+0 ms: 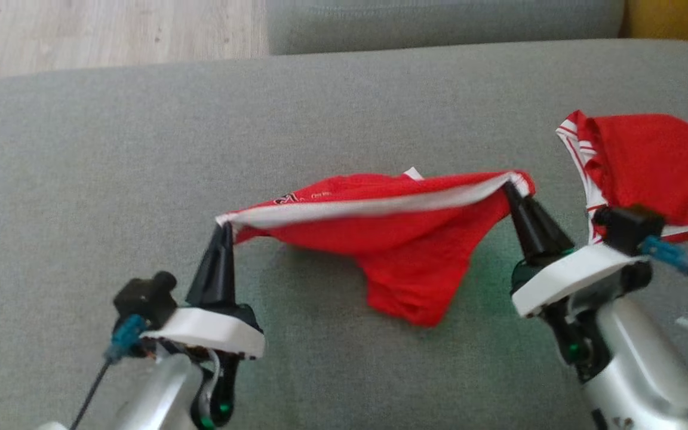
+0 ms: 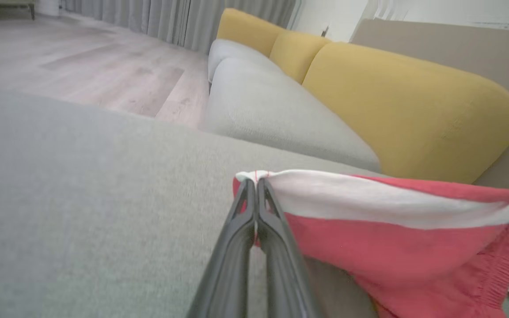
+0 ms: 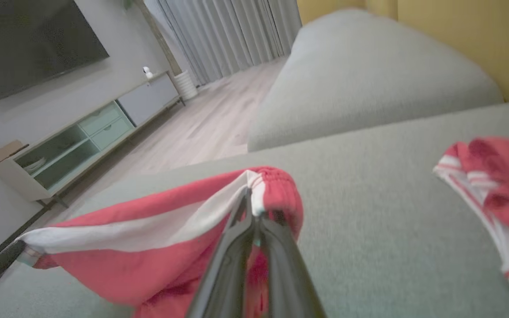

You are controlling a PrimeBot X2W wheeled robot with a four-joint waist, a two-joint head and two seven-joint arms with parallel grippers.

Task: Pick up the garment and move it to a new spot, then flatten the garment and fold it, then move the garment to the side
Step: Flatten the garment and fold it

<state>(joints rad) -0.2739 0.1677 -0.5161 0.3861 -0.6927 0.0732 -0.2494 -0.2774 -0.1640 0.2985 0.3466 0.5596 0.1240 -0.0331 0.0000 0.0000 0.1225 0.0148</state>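
Garment hangs stretched above the middle of the grey woven couch: red knit that looks soft and light, likely to sag and crease, best held at the ends of its white waistband, where left gripper and right gripper each pinch it closed

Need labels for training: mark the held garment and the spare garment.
held garment (image 1: 404, 251), head view, red body below the white band.
spare garment (image 1: 648, 155), head view, red middle.
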